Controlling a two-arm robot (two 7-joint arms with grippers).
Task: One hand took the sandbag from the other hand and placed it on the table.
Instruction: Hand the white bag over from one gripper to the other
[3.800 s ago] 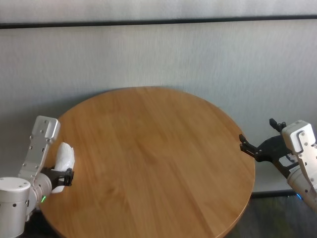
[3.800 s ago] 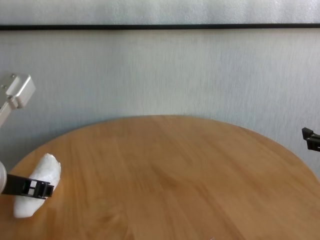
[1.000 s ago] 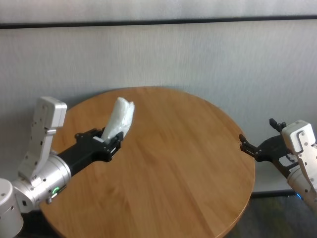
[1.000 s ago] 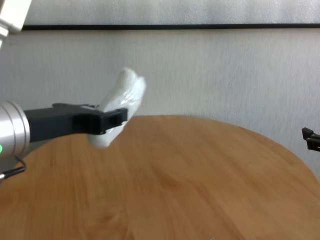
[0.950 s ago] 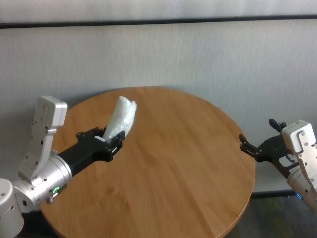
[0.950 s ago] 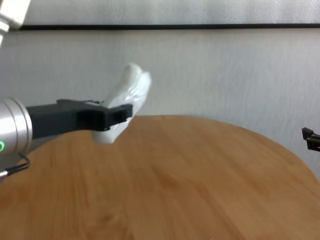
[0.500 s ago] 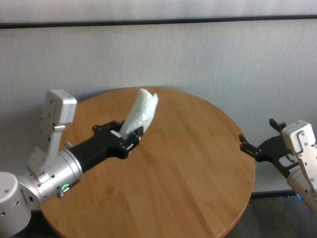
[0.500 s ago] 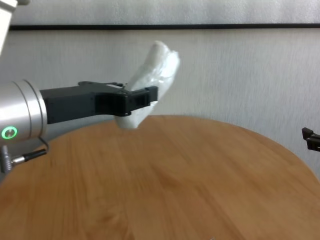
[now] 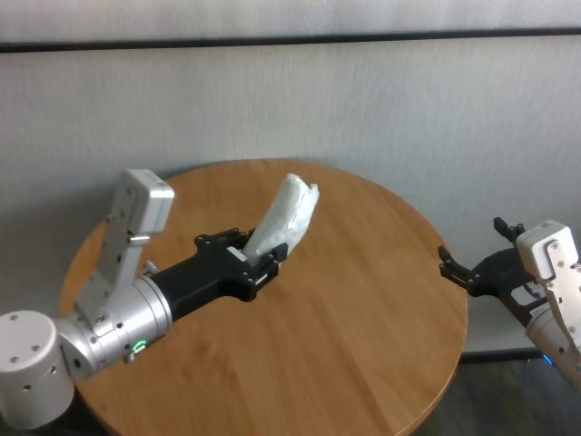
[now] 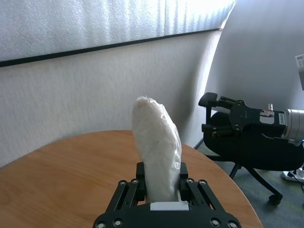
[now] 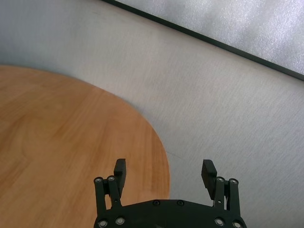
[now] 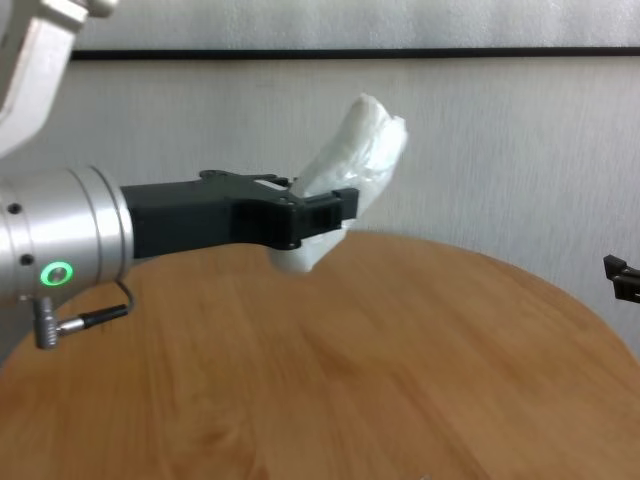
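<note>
My left gripper [image 9: 261, 255], on the wrist with the green ring, is shut on the white sandbag [image 9: 288, 215] and holds it tilted up, well above the round wooden table [image 9: 363, 300], over its middle. The sandbag also shows in the chest view [image 12: 358, 160] and stands upright between the fingers in the left wrist view [image 10: 156, 147]. My right gripper [image 9: 472, 270], on the wrist with the blue ring, is open and empty, off the table's right edge. It also shows in the right wrist view [image 11: 164, 172] and, farther off, in the left wrist view [image 10: 213, 116].
A grey wall [image 9: 363, 100] with a dark band runs behind the table. A black office chair [image 10: 251, 152] stands on the floor beyond the table's right side.
My left arm has lifted the sandbag from the table's left edge and carried it right, toward the middle. The right gripper has not moved.
</note>
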